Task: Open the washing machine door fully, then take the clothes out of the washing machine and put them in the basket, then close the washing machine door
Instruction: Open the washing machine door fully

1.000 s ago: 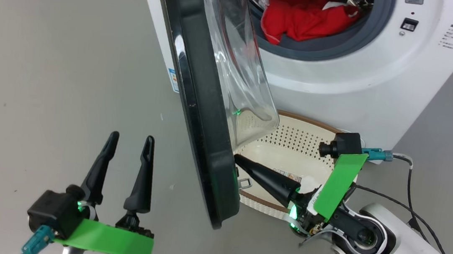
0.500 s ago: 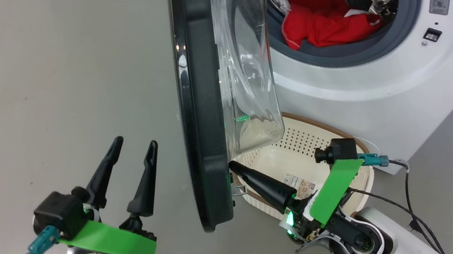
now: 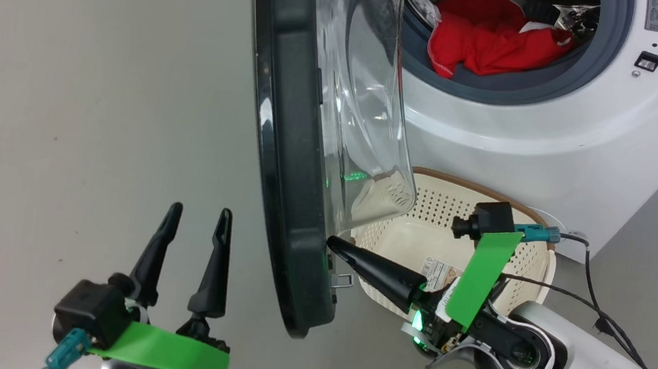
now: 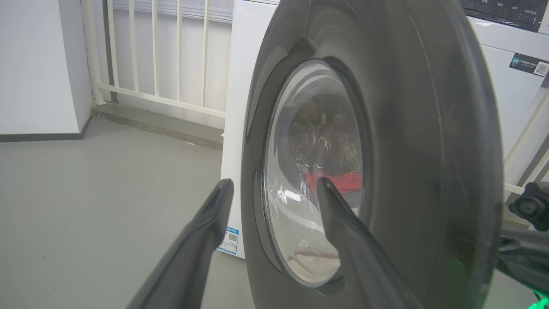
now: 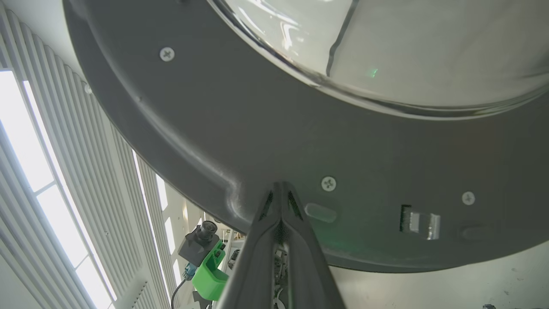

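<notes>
The washing machine door [image 3: 291,162] stands swung out edge-on, its clear glass bowl [image 3: 368,103] facing the drum. My right gripper [image 3: 332,244] is shut, its tip against the door's inner rim [image 5: 281,185] near the latch. My left gripper [image 3: 197,216] is open on the door's outer side, apart from it; in the left wrist view its fingers [image 4: 330,193] frame the round window [image 4: 313,171]. Red clothes [image 3: 491,39] lie in the washing machine [image 3: 555,129] drum. The cream basket [image 3: 534,264] sits on the floor below the opening, partly hidden by my right arm.
Grey floor [image 3: 88,92] spreads to the left of the door. A black cable [image 3: 598,298] runs by the basket and my right forearm. A white railing [image 4: 158,51] and wall stand behind the machine. More of the machine's white front shows at the right.
The head camera has shifted, so machine and basket sit further right and slightly lower. The door has swung a little wider with the right gripper's tip still against its inner rim.
</notes>
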Tool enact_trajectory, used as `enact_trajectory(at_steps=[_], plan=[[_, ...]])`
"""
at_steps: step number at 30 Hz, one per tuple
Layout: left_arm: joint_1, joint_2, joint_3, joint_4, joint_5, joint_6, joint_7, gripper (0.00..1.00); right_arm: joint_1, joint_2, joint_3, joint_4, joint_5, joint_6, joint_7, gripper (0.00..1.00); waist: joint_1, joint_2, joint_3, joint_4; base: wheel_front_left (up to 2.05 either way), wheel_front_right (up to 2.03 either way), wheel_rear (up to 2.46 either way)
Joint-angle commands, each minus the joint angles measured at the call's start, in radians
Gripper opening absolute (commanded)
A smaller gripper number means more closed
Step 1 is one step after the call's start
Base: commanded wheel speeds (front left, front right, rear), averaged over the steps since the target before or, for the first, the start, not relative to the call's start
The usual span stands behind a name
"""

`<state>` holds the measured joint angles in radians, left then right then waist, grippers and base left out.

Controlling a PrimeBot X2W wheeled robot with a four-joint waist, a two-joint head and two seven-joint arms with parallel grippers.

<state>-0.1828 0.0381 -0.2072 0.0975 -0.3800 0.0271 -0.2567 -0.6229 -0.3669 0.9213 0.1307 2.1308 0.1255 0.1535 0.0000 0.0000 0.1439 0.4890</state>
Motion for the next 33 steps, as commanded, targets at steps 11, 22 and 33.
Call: enact_trajectory(at_steps=[11, 22, 33], plan=[[-0.002, 0.012, 0.033, -0.022, -0.013, 0.006, -0.005, 1.00, -0.046, -0.002, 0.038, -0.013, 0.032, 0.005, -0.071, 0.00, 0.0000, 0.0000, 0.009, -0.009, 0.00, 0.00, 0.00], [0.002, 0.012, 0.052, -0.021, -0.023, 0.002, -0.005, 1.00, -0.095, -0.048, 0.148, 0.122, -0.192, 0.005, -0.319, 1.00, 0.0000, 0.0000, 0.003, -0.038, 0.00, 0.00, 0.00], [0.009, 0.012, 0.077, -0.039, -0.020, 0.019, -0.005, 1.00, -0.141, 0.006, 0.112, 0.402, -0.555, 0.005, -0.415, 1.00, 0.0000, 0.0000, -0.001, -0.052, 0.00, 0.00, 0.00]])
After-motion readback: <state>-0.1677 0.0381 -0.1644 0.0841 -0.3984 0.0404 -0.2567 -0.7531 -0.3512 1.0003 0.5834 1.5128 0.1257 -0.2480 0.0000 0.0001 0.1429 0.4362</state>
